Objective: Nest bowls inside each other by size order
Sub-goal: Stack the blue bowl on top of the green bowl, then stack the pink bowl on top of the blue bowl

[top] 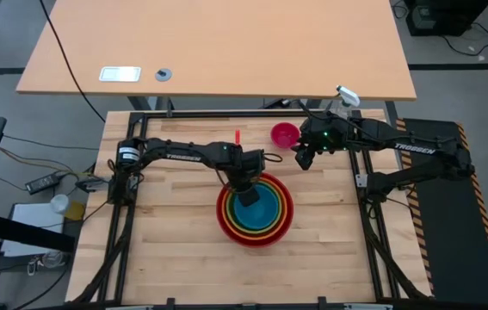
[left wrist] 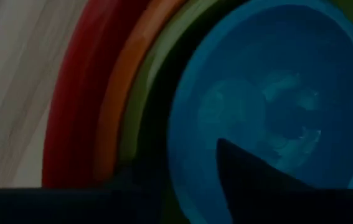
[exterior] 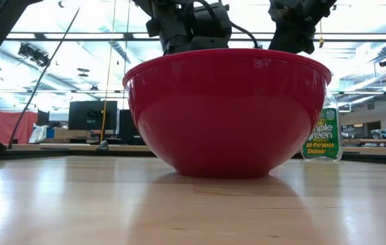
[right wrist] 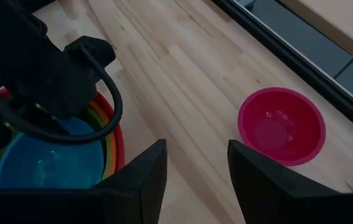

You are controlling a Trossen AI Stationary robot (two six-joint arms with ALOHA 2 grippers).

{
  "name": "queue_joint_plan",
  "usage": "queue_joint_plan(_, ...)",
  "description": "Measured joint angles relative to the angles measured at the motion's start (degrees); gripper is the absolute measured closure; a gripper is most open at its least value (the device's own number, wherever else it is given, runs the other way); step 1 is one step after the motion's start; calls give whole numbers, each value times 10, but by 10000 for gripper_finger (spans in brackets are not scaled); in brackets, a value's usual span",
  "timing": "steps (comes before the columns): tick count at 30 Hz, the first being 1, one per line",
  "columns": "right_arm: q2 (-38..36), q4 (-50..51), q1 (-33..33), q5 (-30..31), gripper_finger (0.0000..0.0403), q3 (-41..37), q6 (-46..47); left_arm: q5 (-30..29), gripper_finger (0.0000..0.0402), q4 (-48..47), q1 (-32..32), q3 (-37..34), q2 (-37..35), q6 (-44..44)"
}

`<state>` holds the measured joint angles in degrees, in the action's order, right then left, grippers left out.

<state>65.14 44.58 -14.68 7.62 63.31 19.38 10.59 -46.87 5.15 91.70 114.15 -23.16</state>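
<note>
The red bowl [top: 255, 234] stands on the wooden table with the orange [top: 281, 207], lime green [top: 237, 223] and blue [top: 255, 209] bowls nested inside it. My left gripper [top: 248, 183] hangs over the far side of this stack and is open. One finger [left wrist: 257, 183] is inside the blue bowl [left wrist: 269, 81], and the other is outside its rim. The pink bowl [top: 284, 134] stands alone on its base at the far side. My right gripper [top: 304, 158] is open and empty just to the right of the pink bowl [right wrist: 281, 126].
A clear spray bottle with a green label [top: 344, 97] stands at the far right corner and also shows in the low view [exterior: 323, 139]. The red bowl [exterior: 227, 112] fills the low view. A small red item [top: 237, 136] is part of my left arm. The table's black frame [top: 368, 215] borders the sides.
</note>
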Motion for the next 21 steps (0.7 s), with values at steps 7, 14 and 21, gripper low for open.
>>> queue_joint_plan(7,0,-1,-1,0,227,0,-12,-4,194,-10,1,0,-33,-8)
queue_joint_plan(14,3,-106,-30,-54,227,-96,-85,-65,196,-11,-20,-3,-107,74)
queue_joint_plan(21,51,-183,-64,-53,225,-166,-207,-98,214,136,-28,-117,-212,143)
